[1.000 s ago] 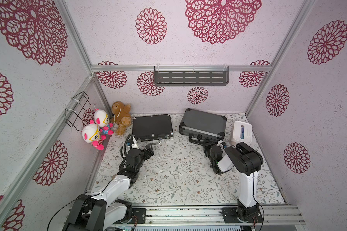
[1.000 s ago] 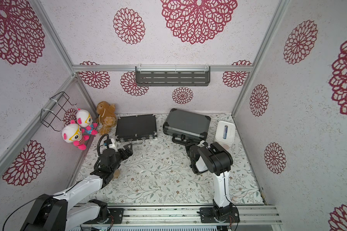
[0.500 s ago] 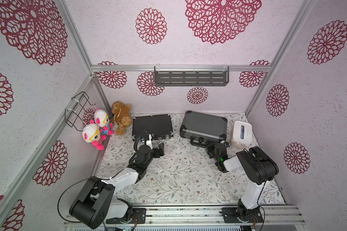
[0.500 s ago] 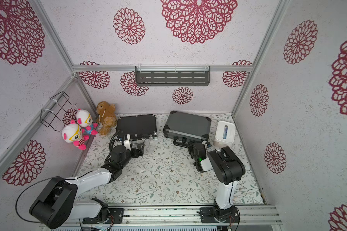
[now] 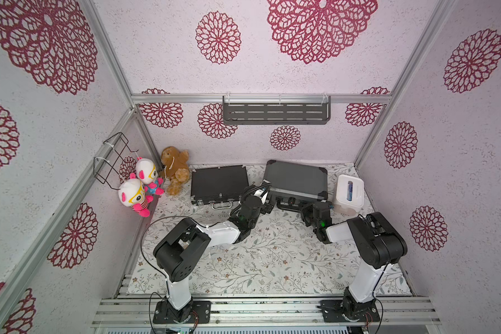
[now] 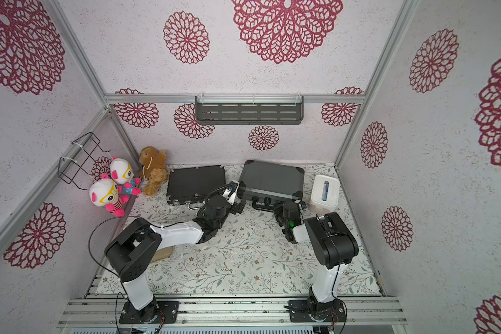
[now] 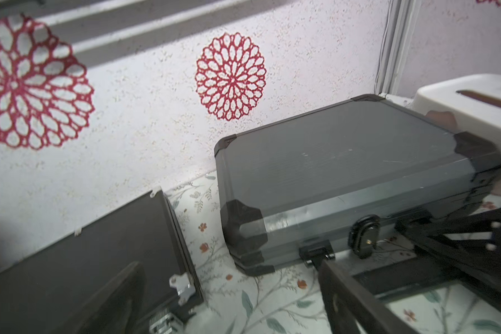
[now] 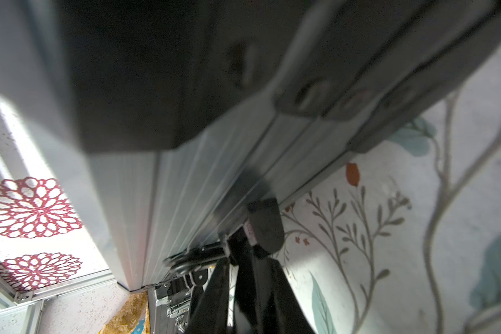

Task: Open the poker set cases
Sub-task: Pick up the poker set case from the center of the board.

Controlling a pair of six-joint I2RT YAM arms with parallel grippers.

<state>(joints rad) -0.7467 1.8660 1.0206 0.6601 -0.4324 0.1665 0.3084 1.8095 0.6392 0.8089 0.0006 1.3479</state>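
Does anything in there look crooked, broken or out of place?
Nothing looks spilled or broken. The one oddity: the thicker dark grey case sits a little askew, turned against the back wall, while the thin black case beside it lies squarer. Both are shut.

Matt ribbed metal grey case with plastic corners; thin black case, shiny latches.

A thick dark grey case with black corners is shown closed and flat on the floral worktop, a black latch on its near face. A thin black case is seen apart at its left, a white tissue box at its right. The left claw is spread wide.
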